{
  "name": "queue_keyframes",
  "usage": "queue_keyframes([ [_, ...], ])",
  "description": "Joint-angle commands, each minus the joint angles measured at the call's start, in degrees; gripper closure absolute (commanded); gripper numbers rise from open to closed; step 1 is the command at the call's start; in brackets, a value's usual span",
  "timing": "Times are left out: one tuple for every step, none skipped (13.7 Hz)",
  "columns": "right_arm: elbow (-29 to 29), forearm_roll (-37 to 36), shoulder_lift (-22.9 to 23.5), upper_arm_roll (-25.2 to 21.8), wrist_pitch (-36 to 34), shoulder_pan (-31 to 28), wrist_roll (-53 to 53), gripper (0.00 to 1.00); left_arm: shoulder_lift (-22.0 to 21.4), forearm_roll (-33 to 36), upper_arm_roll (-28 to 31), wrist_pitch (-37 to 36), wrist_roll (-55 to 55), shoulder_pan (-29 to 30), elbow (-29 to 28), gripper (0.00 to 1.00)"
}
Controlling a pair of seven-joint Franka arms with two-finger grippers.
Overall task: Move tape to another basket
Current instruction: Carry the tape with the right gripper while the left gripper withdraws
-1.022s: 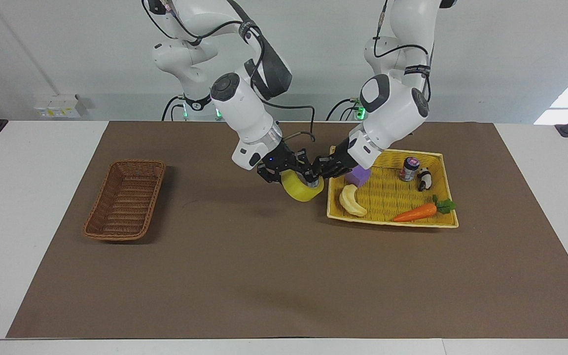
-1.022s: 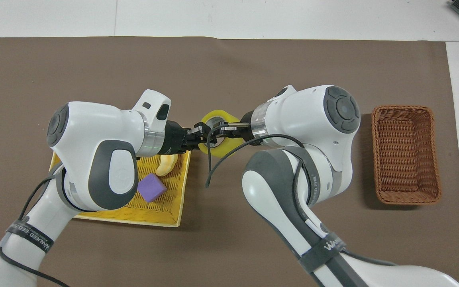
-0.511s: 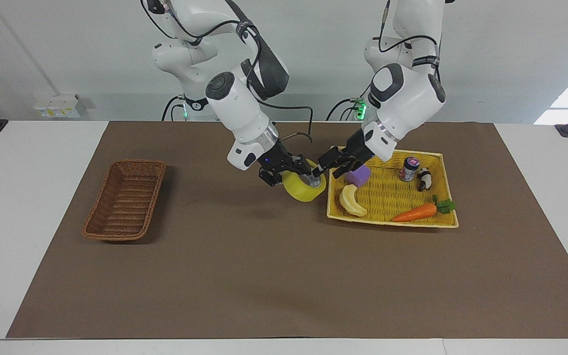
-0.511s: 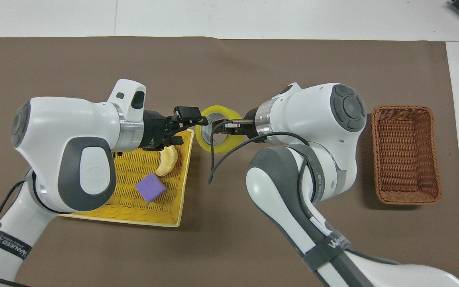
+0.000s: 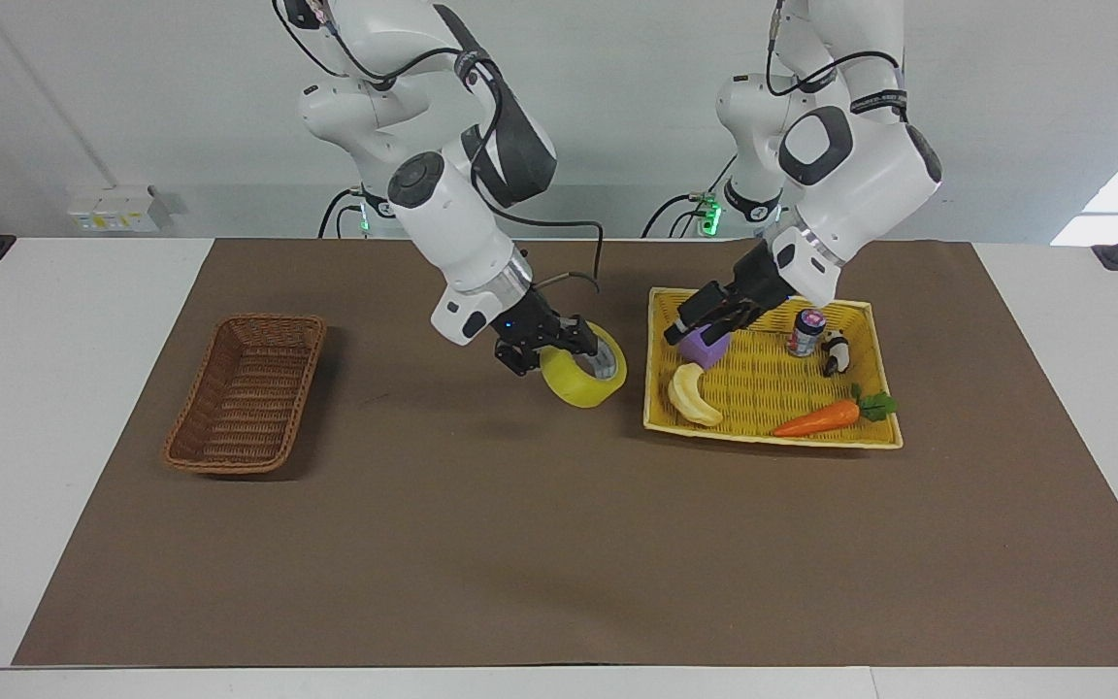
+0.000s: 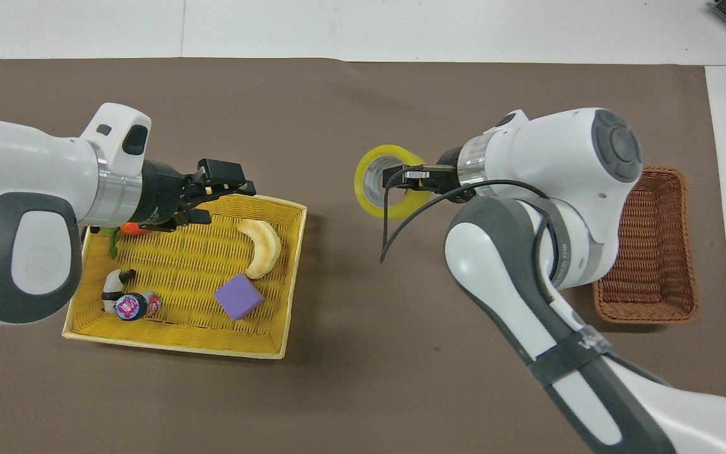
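The tape (image 5: pixel 574 385), a translucent yellow roll, hangs tilted in my right gripper (image 5: pixel 586 355), which is shut on the roll's wall above the brown mat, beside the yellow tray. In the overhead view the tape (image 6: pixel 361 189) sits at the right gripper (image 6: pixel 403 179), with a black cable looping under it. The dark-brown wicker basket (image 5: pixel 244 393) stands empty at the right arm's end of the table; in the overhead view the right arm partly covers the basket (image 6: pixel 659 252). My left gripper (image 5: pixel 702 327) is open and empty over the yellow tray; it also shows in the overhead view (image 6: pixel 229 200).
The yellow woven tray (image 5: pixel 772 439) (image 6: pixel 180 345) at the left arm's end holds a banana (image 5: pixel 690 393), a purple block (image 6: pixel 239 296), a carrot (image 5: pixel 816 417), a small can (image 5: pixel 806 332) and a panda toy (image 5: pixel 836 351). A brown mat covers the table.
My left gripper let go of the tape, opened and drew back over the yellow tray. My right gripper carried the tape a little toward the wicker basket.
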Motion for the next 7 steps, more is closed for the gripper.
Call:
queue_keyframes([
  [-0.62, 0.68, -2.9, 0.59, -5.78, -7.84, -5.58, 1.0, -0.97, 7.26, -0.28, -6.38, -0.14, 2.71, 3.31, 0.0],
  [-0.62, 0.77, -3.08, 0.68, -8.85, -11.44, -8.82, 1.0, -1.32, 10.94, -0.2, -7.71, 0.56, 2.81, 4.1, 0.0],
  [-0.53, 0.86, -3.17, 0.68, -11.14, -15.04, -12.77, 1.0, -1.32, 14.8, -0.2, -8.94, 1.87, 2.81, 5.33, 0.0],
  [-0.71, 0.86, -3.52, 0.59, -13.08, -18.38, -16.64, 1.0, -1.15, 18.76, -0.2, -10.95, 3.45, 2.81, 7.08, 0.0],
  [-0.88, 0.86, -3.78, 0.5, -15.1, -21.29, -19.46, 1.0, -1.15, 22.1, -0.2, -12.97, 5.56, 2.81, 8.4, 0.0],
  [-1.75, 0.51, -4.31, 0.42, -16.6, -23.75, -21.4, 1.0, -1.24, 24.83, -0.2, -15.43, 8.45, 2.98, 9.72, 0.0],
  [-4.55, -0.19, -5.71, 0.16, -16.36, -25.17, -22.12, 1.0, -1.06, 26.6, -0.2, -17.8, 11.52, 4.38, 11.39, 0.0],
])
